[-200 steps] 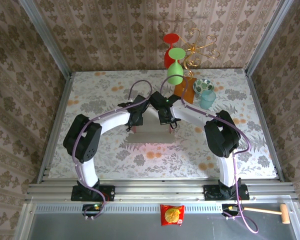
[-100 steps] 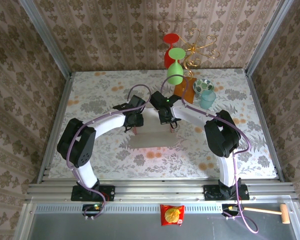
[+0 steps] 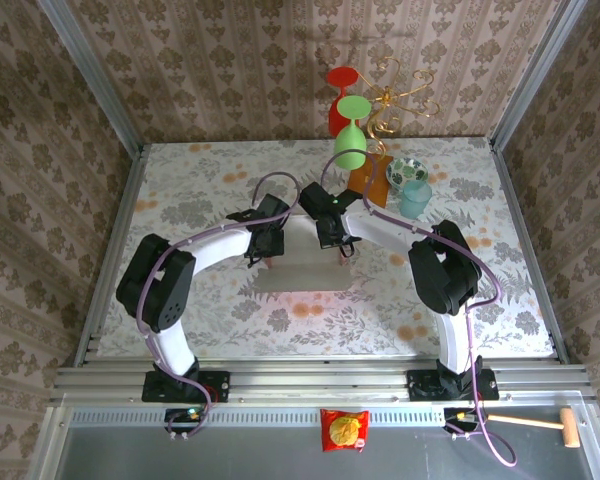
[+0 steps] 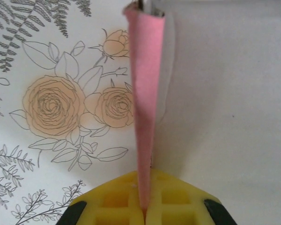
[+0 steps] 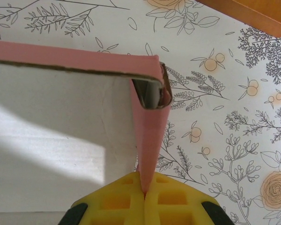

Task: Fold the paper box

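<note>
The paper box [image 3: 302,268] lies in the middle of the table, pale inner face up, with pink side walls raised. My left gripper [image 3: 266,254] is at its left end and my right gripper [image 3: 342,250] at its right end. In the left wrist view the yellow fingers [image 4: 117,201] of the left gripper [image 4: 144,207] are shut on the upright pink left wall [image 4: 146,93]. In the right wrist view the right gripper [image 5: 144,193] pinches the pink right wall [image 5: 150,136], where it meets the back wall [image 5: 61,57] at a folded corner.
Behind the box stand a green glass [image 3: 350,146], a red glass [image 3: 340,98], a gold wire stand [image 3: 395,100], a patterned bowl [image 3: 406,170], a teal cup [image 3: 415,198] and a brown-orange booklet [image 3: 368,180]. A snack packet [image 3: 344,430] and a wooden mallet [image 3: 540,424] lie on the near ledge.
The left gripper has closed onto the box's left wall. The left arm's elbow swung outward to the left and then settled. The right arm has stayed still.
</note>
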